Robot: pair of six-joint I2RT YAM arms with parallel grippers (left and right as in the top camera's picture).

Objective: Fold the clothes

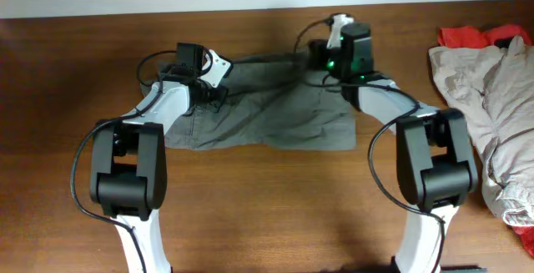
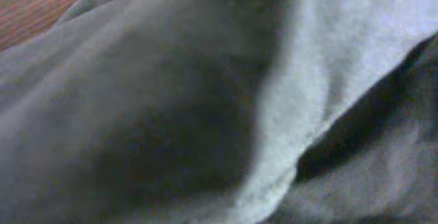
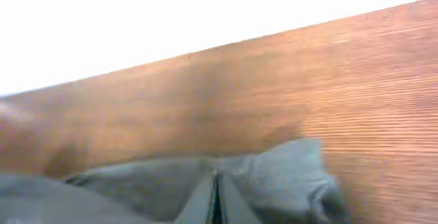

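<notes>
Left tool [image 1: 210, 94], right tool [image 1: 319, 58] — each tight on the shorts [image 1: 275, 116]

Overhead, the light is even and moderately bright, casting only soft, diffuse shadows on the wooden surface [image 1: 267, 214]; the pale strip along the top edge is washed out, and a small green indicator light [image 1: 331, 64] glows sharply. The left wrist view is dim and wholly out of focus (the shorts [image 2: 294, 94] fill it), with deep shadow in the folds. The right wrist view is blown white above, its wood grain smeared.
</notes>
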